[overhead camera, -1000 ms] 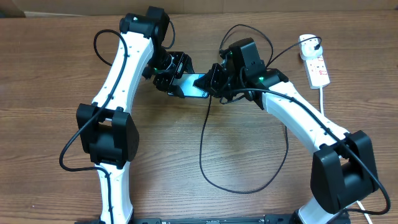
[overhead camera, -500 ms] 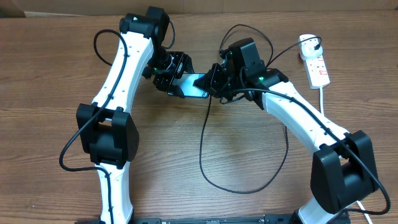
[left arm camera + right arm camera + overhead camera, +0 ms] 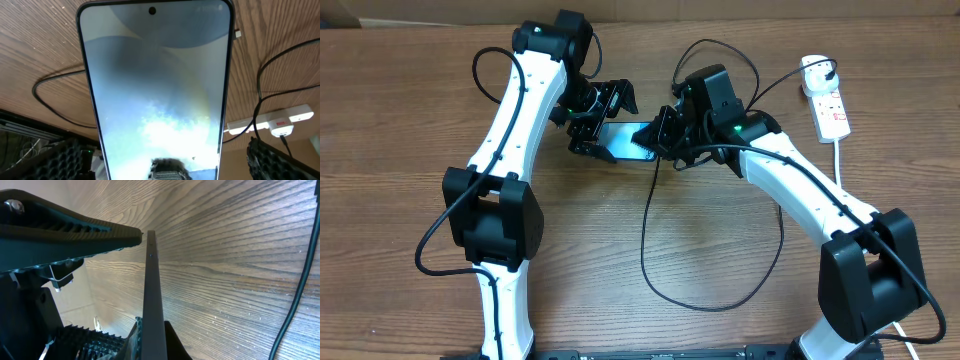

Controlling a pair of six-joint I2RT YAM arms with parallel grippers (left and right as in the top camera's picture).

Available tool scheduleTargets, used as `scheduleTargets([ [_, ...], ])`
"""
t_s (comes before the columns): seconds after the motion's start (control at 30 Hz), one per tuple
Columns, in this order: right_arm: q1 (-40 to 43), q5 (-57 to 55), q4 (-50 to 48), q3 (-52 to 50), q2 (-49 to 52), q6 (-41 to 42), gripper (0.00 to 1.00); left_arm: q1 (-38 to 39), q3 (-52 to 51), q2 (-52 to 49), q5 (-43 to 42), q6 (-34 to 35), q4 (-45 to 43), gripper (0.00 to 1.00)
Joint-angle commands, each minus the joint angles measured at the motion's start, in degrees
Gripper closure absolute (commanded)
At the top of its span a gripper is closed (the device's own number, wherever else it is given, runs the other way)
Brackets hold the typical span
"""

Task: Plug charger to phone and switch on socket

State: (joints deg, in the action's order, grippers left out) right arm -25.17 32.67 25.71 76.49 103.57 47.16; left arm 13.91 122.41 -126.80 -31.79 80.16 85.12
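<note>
Upper centre: the left end effector (image 3: 601, 120) stands wide open around the phone (image 3: 620, 140), not touching it. The right end effector (image 3: 655, 135) seems to clamp the phone's screen and back. It needs a firm, steady grip while the charger (image 3: 643, 240) tip meets the port. The socket (image 3: 831, 108) lies upper right.

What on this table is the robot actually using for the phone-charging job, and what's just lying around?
Part of the job:
- phone
- thin black charger cable
- white socket strip, far right

Just lying about:
- nothing loose that I can see; only the bare wooden table is left
</note>
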Motion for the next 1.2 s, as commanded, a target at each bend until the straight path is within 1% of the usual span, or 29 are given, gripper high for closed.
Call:
scheduleTargets([
  [0.0,-0.1,0.5,-0.8,0.2,-0.2,-0.7,0.96,0.2,1.6,0.0,-0.8,-2.1,0.3,0.00],
  [0.1,0.6,1.4,-1.4,0.2,-0.3,-0.7,0.96,-0.2,1.6,0.0,-0.9,-5.3,-0.1,0.00],
  [0.13,1.1,2.3,-1.6,0.3,-0.3,-0.7,0.96,-0.5,1.6,0.0,-0.9,-7.9,-0.6,0.01],
  [0.17,2.5,4.0,-1.6,0.3,-0.3,-0.8,0.96,-1.4,1.6,0.0,-1.5,-13.2,-1.8,0.00],
  [0.37,7.0,9.0,-0.4,0.3,-0.9,-4.5,0.96,-5.9,1.6,0.0,-5.9,-26.8,-1.8,0.00],
  [0.4,7.7,9.3,0.4,0.3,-1.0,-5.5,0.96,-6.7,1.6,0.0,-7.5,-30.2,-2.1,0.00],
  [0.5,10.1,10.4,3.3,0.3,-1.9,-8.6,0.96,-9.0,1.6,0.0,-14.2,-45.0,-4.6,0.02],
  [0.53,10.9,11.0,4.2,0.3,-2.2,-9.9,0.96,-9.4,1.6,0.0,-15.3,-47.9,-4.7,0.00],
  [0.6,12.5,12.0,5.5,0.3,-3.0,-11.9,0.96,-10.3,1.6,0.0,-16.1,-51.8,-4.6,0.00],
  [0.67,14.0,13.0,6.6,0.3,-4.0,-13.3,0.96,-10.9,1.6,0.0,-15.6,-53.4,-4.6,0.00],
  [0.7,15.6,14.3,7.4,0.3,-5.2,-14.3,0.96,-11.4,1.6,0.0,-16.5,-56.2,-4.5,0.00],
  [0.73,16.2,14.7,7.6,0.3,-5.7,-14.5,0.96,-11.7,1.6,0.0,-18.1,-57.8,-4.6,0.00],
  [0.8,17.4,16.2,7.9,0.3,-7.3,-14.5,0.96,-12.2,1.6,0.0,-23.8,-60.2,-6.0,0.00],
  [0.9,18.2,17.2,7.9,0.3,-9.8,-14.7,0.96,-12.3,1.6,0.0,-36.2,-67.3,-9.6,0.00],
  [0.93,18.4,17.2,7.9,0.3,-10.7,-14.7,0.96,-12.1,1.6,0.0,-40.7,-70.4,-10.3,0.00],
  [1.0,18.6,17.1,7.9,0.3,-12.7,-14.7,0.96,-11.6,1.6,0.0,-49.7,-78.9,-10.5,0.00],
  [1.03,18.6,16.9,7.9,0.3,-14.6,-14.6,0.96,-11.2,1.6,0.2,-54.3,-85.5,-8.6,0.00],
  [1.1,18.6,16.5,7.9,0.3,-16.4,-14.6,0.96,-11.1,1.6,0.4,-54.5,-89.4,-5.6,0.00],
  [1.13,18.6,15.9,8.1,0.3,-18.1,-14.4,0.96,-10.8,1.6,0.4,-54.7,-94.3,-1.8,0.00],
  [1.17,18.6,15.4,8.1,0.3,-18.9,-14.2,0.96,-10.7,1.6,0.4,-54.9,-97.7,0.7,0.00],
])
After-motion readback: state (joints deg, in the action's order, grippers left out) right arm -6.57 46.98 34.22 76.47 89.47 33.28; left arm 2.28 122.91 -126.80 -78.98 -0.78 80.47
